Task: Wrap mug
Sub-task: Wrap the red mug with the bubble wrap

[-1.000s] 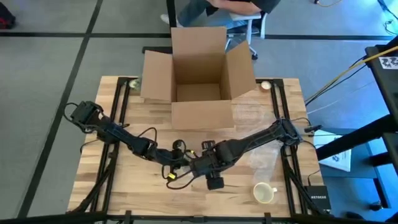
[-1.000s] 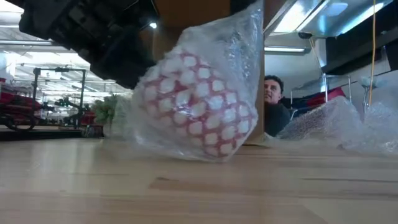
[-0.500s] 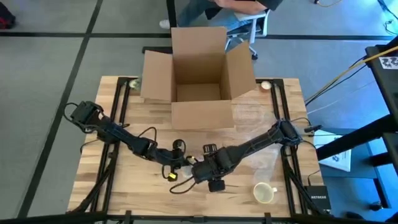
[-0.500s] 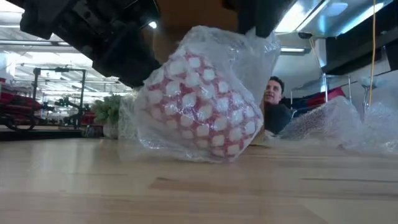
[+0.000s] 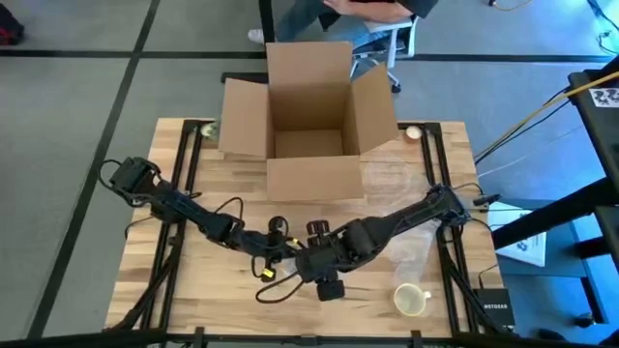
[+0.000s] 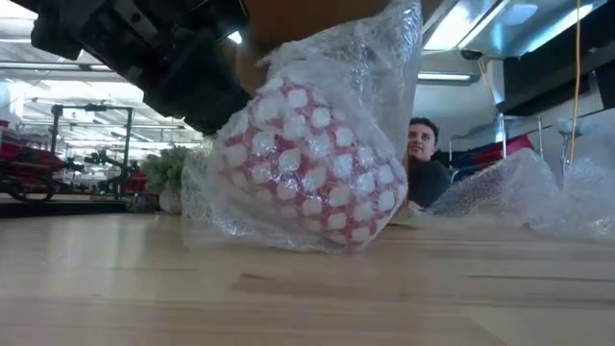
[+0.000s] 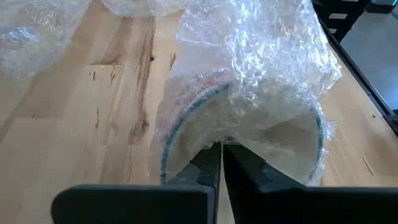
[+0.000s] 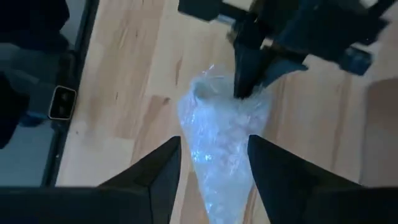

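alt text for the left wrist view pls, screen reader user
The left gripper, fingers nearly together, reaches into the mouth of a mug lying on its side, loosely covered in clear bubble wrap, on a light wooden table. More bubble wrap lies farther off on the table.

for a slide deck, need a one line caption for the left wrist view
Left gripper reaches, shut, into the mouth of a white mug swathed in clear bubble wrap on the wooden table.

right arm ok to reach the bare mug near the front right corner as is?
Probably yes: the bare mug stands alone on open table near the right arm. But the right tool, open, straddles the bubble wrap that the left tool pinches.
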